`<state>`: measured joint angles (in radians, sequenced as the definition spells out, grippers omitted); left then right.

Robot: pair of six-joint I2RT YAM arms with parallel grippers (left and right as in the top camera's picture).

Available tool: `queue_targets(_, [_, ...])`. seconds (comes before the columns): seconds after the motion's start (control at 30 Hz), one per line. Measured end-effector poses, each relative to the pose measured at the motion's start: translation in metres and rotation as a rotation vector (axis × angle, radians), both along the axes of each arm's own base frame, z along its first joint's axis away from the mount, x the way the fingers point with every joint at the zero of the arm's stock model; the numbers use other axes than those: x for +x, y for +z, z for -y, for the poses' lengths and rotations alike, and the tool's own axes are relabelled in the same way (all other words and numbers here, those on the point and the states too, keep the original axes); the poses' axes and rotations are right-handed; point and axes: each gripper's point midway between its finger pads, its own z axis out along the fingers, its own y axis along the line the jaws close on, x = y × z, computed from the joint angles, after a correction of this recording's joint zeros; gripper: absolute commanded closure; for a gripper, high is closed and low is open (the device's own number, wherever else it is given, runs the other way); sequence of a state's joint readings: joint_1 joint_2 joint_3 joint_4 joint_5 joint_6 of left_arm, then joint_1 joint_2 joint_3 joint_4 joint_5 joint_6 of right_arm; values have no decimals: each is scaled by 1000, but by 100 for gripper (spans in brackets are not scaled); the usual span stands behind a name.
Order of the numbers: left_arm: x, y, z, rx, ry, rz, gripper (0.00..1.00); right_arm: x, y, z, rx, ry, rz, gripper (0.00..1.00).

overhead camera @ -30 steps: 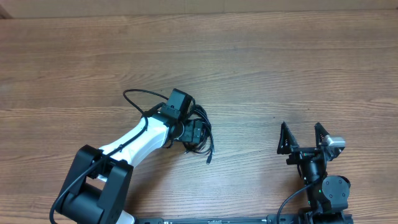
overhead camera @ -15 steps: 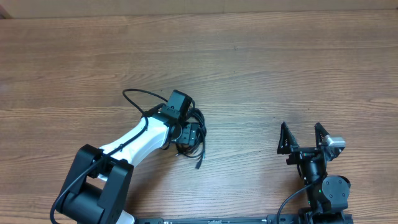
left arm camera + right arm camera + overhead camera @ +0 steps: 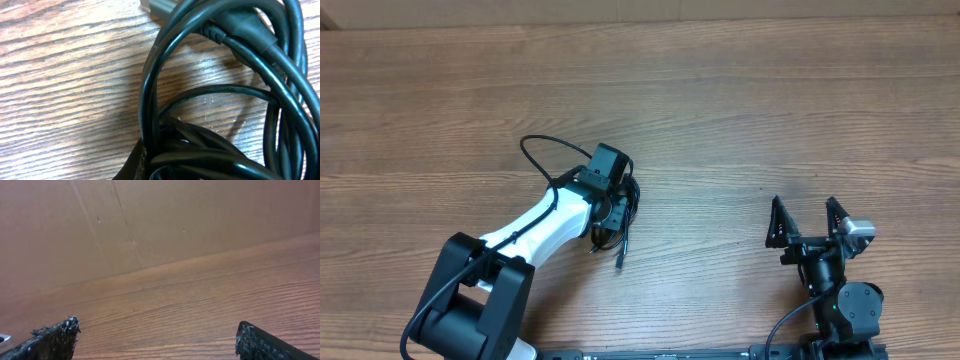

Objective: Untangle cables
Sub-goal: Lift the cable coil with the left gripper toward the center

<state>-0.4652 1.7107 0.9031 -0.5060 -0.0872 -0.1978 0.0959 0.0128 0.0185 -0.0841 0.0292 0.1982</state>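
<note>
The left pincer (image 3: 614, 210) was clamped on the knotted coil of thin black cables (image 3: 150, 100), while the right pincer (image 3: 805, 222) stood apart. A slow lift off the brown wooden counter (image 3: 770, 100) should loosen strands.

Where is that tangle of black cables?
Overhead view: the cables lie on the table, left of centre, at the tip of the left arm, far from the right arm.

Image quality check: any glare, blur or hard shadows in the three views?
Overhead: even light, sharp, faint shadows; the cables are dark and hard to separate. Left wrist: very close, cables slightly soft, with glare streaks on them and the table. Right wrist: grain sharp, fingertips soft.
</note>
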Motion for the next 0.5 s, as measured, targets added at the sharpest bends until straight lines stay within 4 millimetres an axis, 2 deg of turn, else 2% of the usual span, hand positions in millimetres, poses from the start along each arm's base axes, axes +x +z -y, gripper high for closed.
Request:
queue_targets(0.33, [1, 3, 1, 46, -162, -11, 96, 0, 0, 0, 0, 0, 0, 0])
queue_targets(0.5, [7, 17, 5, 88, -310, -28, 96, 0, 0, 0, 0, 0, 0, 0])
